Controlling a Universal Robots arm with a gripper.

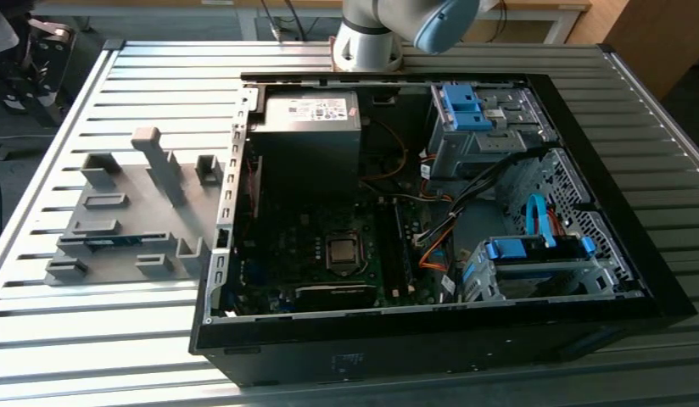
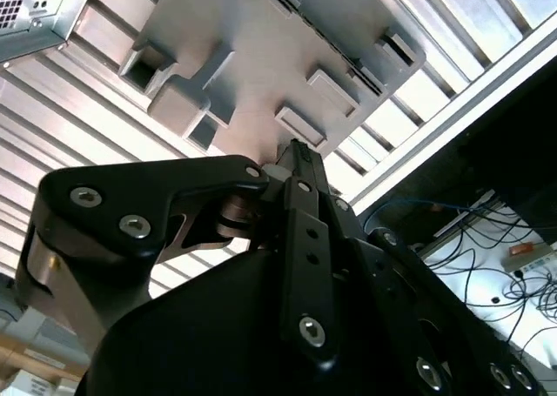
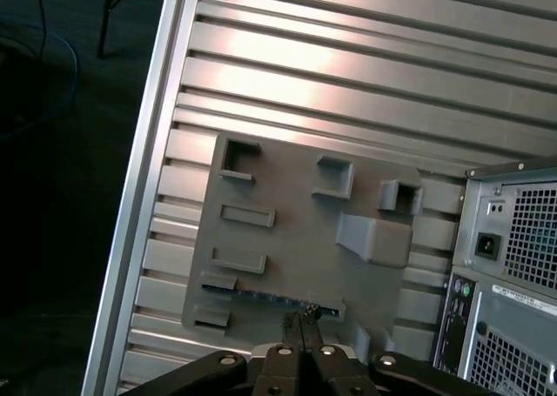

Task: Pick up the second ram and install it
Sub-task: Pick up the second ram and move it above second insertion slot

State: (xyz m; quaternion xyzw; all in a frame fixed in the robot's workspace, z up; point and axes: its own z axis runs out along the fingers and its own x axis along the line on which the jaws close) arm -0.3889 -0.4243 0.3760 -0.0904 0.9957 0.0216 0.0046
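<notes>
Though close to the open PC case (image 1: pixel 440 360) on one side, plenty of room around the grey fixture (image 1: pixel 140 222) otherwise: bare worktop (image 1: pixel 55 339) slats toward frame top and frame bottom at the exterior view's left, plus a strip of slats out to the edge rail (image 3: pixel 139 213). Past that rail, dark floor (image 3: pixel 52 152) with cables. Found the second ram (image 1: pixel 112 242) on edge in a fixture slot, lower left of the exterior frame. Seeing the gripper (image 3: pixel 300 316) pinched together, holding nothing, hanging well above the fixture. In the first wrist view, tips in line with the second ram (image 3: pixel 261 297), partway along the strip, not touching.
</notes>
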